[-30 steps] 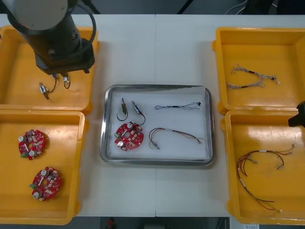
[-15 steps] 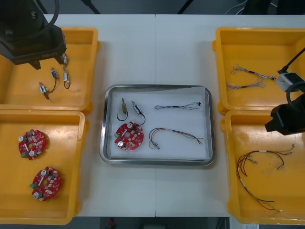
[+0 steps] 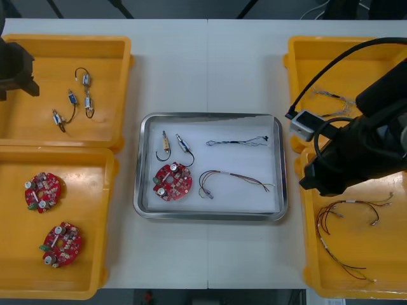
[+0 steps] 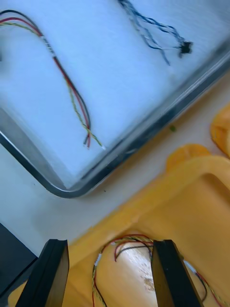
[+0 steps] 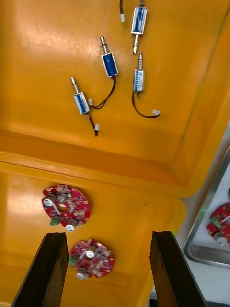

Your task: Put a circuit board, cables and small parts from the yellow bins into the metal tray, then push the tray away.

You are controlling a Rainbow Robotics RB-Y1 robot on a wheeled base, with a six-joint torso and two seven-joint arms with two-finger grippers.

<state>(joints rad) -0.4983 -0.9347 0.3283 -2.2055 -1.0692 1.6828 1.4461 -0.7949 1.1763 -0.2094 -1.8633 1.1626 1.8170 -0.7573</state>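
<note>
Right gripper (image 4: 109,247): fingers apart, holding nothing, over the right near bin (image 3: 305,254) beside the tray's near right corner. Left gripper (image 5: 109,240): fingers also apart and empty, high over the left bins (image 3: 63,152).

Table (image 3: 210,63) is light, with dark floor (image 3: 191,7) beyond its far edge. Tray (image 3: 280,190) sits mid-table between the bins, white inside, long axis left-right.

In the tray:
- board (image 3: 172,182) at the near left
- red-yellow cable (image 3: 232,180) lying left-right, loose ends pointing right
- blue-white cable (image 3: 236,142) along the far side, also left-right, dark tip at its right end
- two parts (image 3: 165,141) at the far left, long axes roughly near-far

Two more boards (image 3: 42,190) lie in the left near bin, and more parts (image 3: 71,100) in the left far bin. Cables (image 3: 346,216) lie in the right bins.
</note>
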